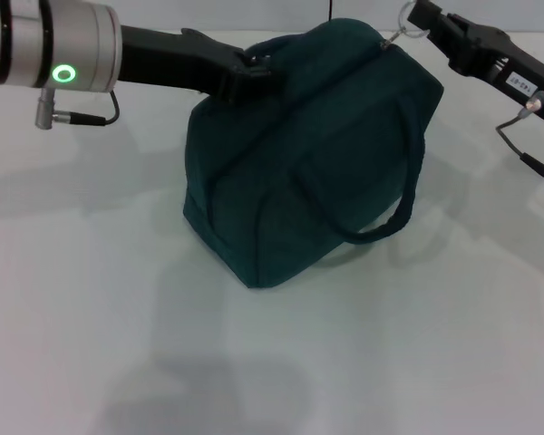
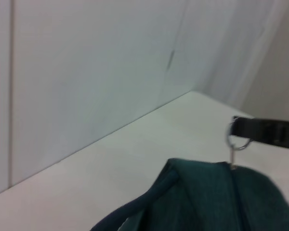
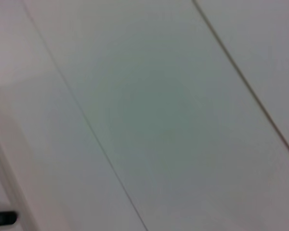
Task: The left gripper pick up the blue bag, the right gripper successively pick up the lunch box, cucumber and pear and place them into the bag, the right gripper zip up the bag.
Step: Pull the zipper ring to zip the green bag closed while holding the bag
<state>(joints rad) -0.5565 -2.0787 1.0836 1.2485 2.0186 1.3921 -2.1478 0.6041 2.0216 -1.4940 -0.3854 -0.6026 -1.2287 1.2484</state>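
Head view: right gripper [image 1: 423,20] pinches blue bag's [image 1: 299,163] zipper ring [image 1: 412,24].

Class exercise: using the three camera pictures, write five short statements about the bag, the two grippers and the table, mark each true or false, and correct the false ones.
1. The blue bag stands on the white table. True.
2. The right gripper is at the ring zipper pull at the bag's top corner. True.
3. The left gripper is parked far from the bag. False: it is at the bag's top edge on the robot's left side.
4. The cucumber and pear lie on the table beside the bag. False: neither shows anywhere in these views.
5. One loop handle hangs down the bag's near side. True.
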